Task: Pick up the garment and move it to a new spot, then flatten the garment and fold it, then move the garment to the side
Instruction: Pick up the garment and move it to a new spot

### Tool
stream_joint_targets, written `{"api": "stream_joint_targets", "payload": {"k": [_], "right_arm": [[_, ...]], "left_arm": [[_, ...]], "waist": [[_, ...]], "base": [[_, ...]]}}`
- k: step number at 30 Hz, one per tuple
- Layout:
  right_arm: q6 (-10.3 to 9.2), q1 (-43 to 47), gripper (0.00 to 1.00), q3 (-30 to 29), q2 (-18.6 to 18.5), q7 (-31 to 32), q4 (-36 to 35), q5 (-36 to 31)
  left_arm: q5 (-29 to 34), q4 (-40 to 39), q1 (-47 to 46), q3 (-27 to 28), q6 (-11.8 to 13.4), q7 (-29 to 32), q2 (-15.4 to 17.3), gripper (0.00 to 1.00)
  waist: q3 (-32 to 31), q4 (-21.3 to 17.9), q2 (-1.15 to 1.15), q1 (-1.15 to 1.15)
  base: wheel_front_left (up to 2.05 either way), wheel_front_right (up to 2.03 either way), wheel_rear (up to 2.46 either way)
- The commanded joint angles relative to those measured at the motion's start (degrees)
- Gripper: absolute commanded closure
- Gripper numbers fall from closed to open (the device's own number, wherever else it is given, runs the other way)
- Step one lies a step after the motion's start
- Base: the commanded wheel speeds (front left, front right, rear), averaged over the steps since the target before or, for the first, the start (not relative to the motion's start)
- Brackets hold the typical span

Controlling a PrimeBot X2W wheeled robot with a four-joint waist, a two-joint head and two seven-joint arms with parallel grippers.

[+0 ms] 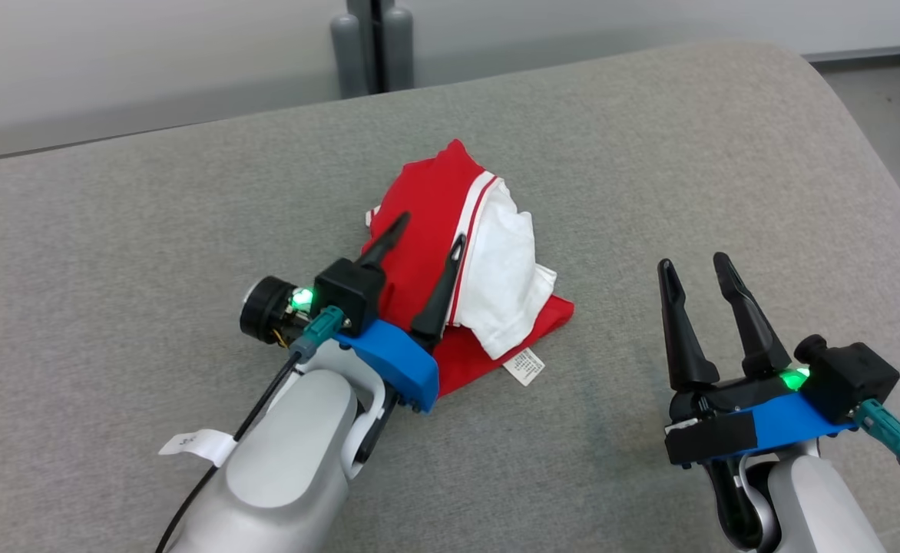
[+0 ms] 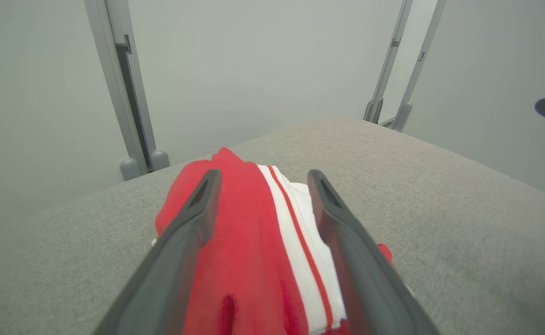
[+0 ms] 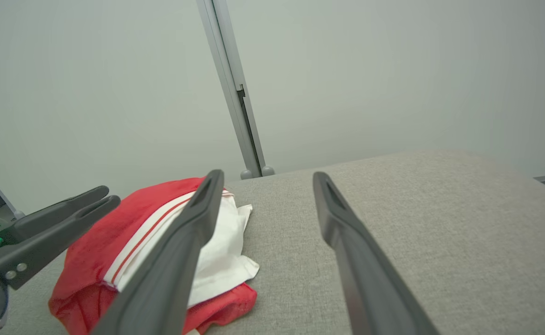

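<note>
Jaws spread: left arm low over garment (right arm aside).

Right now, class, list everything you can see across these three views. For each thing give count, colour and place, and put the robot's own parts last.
garment: one, red with a white panel and white stripes, bunched in a heap mid-surface
care label: one, white, at the garment's near edge, lying on the surface
padded surface: one, grey fabric, under everything
upright posts: two, grey, just beyond the surface's far edge
left tool: one, dark fingers on a blue mount, open, over the garment's red part
right tool: one, dark fingers on a blue mount, open, over bare surface to the garment's right, apart from it
</note>
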Motion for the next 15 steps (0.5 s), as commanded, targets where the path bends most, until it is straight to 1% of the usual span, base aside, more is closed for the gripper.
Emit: {"api": "stream_joint_targets", "payload": {"k": [1, 4, 11, 12, 15], "right_arm": [[0.13, 0.79, 0.0, -0.61, -0.24, -0.21, 0.2, -0.31], [0.13, 1.46, 0.0, -1.3, -0.25, -0.21, 0.48, -0.94], [0.13, 2.69, 0.0, -2.6, -0.25, -0.21, 0.84, -1.95], [0.13, 2.69, 0.0, -2.6, -0.25, -0.21, 0.84, -1.95], [0.13, 3.31, 0.0, -3.02, -0.25, -0.21, 1.06, -2.23]], "left_arm": [[0.12, -1.62, -0.67, 1.27, 0.92, -0.6, 0.07, 0.0], [0.59, -5.59, 1.09, 3.74, 2.38, -0.72, 0.82, 0.0], [2.53, -16.01, 8.42, 11.15, 5.77, -0.74, 4.79, 0.0], [2.53, -16.01, 8.42, 11.15, 5.77, -0.74, 4.79, 0.0], [3.34, -20.04, 11.89, 14.75, 7.07, -0.73, 6.65, 0.0]], "waist": [[-0.66, 0.87, 0.0, 0.0], [-1.77, 2.46, 0.0, 0.0], [-4.12, 6.38, 0.0, 0.0], [-4.12, 6.38, 0.0, 0.0], [-4.95, 8.12, 0.0, 0.0]], "base": [[0.0, 0.0, 0.0], [0.0, 0.0, 0.0], [0.0, 0.0, 0.0], [0.0, 0.0, 0.0], [0.0, 0.0, 0.0]]}}
